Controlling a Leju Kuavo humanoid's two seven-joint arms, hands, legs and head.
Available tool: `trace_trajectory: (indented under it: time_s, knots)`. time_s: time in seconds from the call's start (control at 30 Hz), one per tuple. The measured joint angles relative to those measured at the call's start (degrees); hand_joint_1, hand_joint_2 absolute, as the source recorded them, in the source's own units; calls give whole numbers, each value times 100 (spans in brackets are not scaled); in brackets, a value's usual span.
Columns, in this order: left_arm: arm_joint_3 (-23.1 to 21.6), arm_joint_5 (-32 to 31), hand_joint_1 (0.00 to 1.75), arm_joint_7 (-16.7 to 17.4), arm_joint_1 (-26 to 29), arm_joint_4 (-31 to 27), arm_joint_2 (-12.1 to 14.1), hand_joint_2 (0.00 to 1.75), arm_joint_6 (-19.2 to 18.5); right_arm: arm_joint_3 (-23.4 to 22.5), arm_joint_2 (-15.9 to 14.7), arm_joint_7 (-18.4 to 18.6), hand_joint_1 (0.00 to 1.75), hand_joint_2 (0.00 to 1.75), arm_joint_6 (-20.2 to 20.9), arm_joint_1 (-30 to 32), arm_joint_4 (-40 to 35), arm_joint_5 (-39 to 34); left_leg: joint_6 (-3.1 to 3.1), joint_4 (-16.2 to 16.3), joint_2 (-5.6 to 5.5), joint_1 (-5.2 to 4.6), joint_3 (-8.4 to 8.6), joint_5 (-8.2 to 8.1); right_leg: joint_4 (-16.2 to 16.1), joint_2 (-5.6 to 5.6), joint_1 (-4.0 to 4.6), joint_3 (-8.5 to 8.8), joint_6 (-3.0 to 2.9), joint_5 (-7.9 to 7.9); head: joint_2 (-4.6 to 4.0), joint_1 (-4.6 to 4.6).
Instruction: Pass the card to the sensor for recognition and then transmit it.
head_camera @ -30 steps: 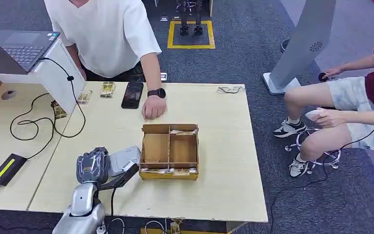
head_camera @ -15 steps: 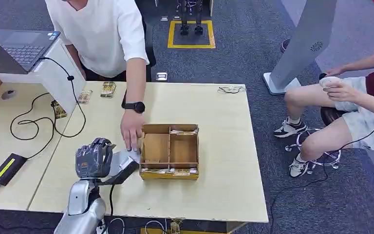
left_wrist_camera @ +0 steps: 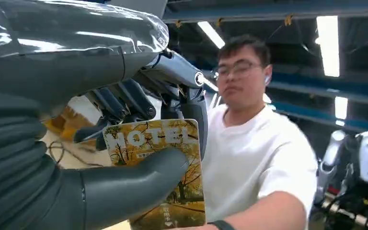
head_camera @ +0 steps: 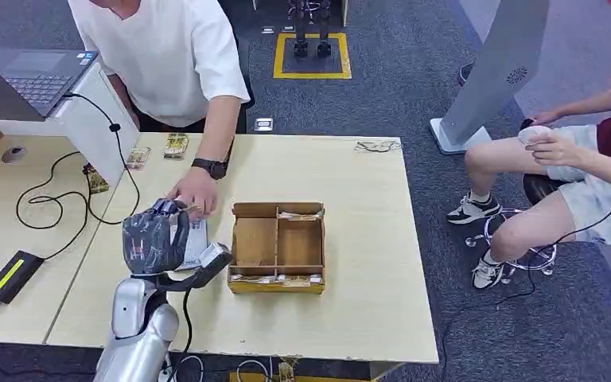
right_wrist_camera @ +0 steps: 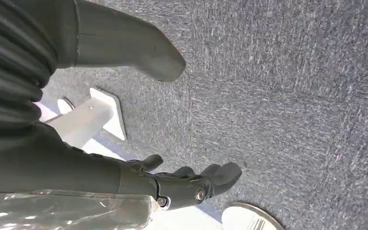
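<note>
My left hand [head_camera: 153,239] is raised over the table's near left part. In the left wrist view it pinches the card [left_wrist_camera: 141,138] between thumb [left_wrist_camera: 124,191] and fingers; the card is an autumn picture printed "HOTEL". A person in a white shirt leans over the table, and their hand [head_camera: 194,194] reaches right up to my left hand's far side. The grey sensor [head_camera: 213,256], with a black bar, is fixed to my left wrist just right of my hand. My right hand [right_wrist_camera: 182,182] hangs over grey carpet, fingers loosely apart and holding nothing.
A wooden compartment box [head_camera: 277,247] stands right of the sensor. A laptop [head_camera: 28,76] on a white stand, black cables [head_camera: 64,211] and a power brick [head_camera: 12,274] occupy the left. A seated person [head_camera: 573,175] is at the right, off the table.
My left hand has risen and moved away from the near edge with the card. The person's hand came from the far side to the sensor, then up to my hand.
</note>
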Motion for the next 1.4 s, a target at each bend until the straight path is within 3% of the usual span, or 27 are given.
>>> trace_trajectory:
  time_s: [0.27, 0.47, 0.63, 1.4]
  knots:
    - [-20, -76, 175, 271, -69, -271, -94, 175, 0, 0, 0, -2, 0, 175, -20, 0, 28, 0, 0, 0, 1, 2, 3, 0, 1, 1, 2, -2, -1, -1, 0, 0]
    - [-203, -551, 175, 925, -103, -188, 29, 175, -2, 13, 0, 4, 0, 175, -20, -11, 61, 0, 0, 0, 1, 1, 0, 0, 1, 1, 1, -2, 0, 0, 0, 2]
    - [-402, -660, 175, 1202, -139, 55, 160, 175, -2, 39, -9, 4, 0, 175, -39, -32, 103, 0, 0, 0, 0, 1, 0, 0, 1, 1, 1, -4, 0, 0, 0, 0]
    - [-651, -512, 175, 1309, -234, 584, 341, 175, -2, 72, -48, 63, 0, 175, -81, -40, 177, 0, -1, 0, 3, 1, -4, -2, 1, 3, 1, -8, -1, -1, 0, 0]
